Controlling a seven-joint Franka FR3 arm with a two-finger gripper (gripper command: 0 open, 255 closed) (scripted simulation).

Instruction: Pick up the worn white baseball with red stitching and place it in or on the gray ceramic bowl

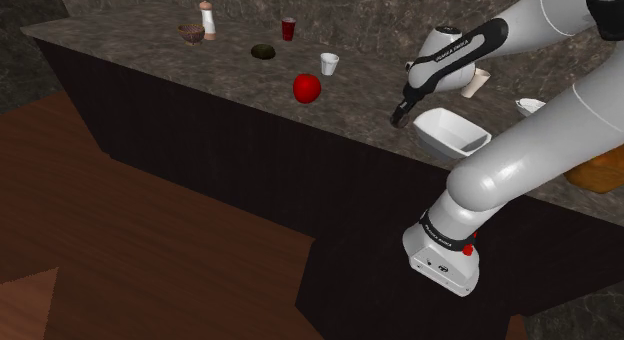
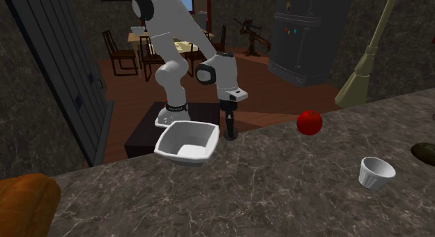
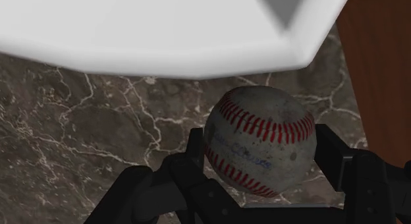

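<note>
Black fingers (image 3: 332,157) are pinching the scuffed baseball (image 3: 260,140) beside the white bowl (image 3: 164,38) (grasp seemingly secured); lifting over its rim is pending.

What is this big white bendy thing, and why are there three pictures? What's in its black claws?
It is a robot arm, white with dark joints, with a black two-finger gripper for a hand. One picture looks down from beside the robot, one faces it across the dark marbled counter, and one comes from a camera on the hand. There the two fingers clasp a scuffed white baseball with red stitching. Just beside it sits a white bowl. Further along the counter are a red apple and a small white cup.
</note>
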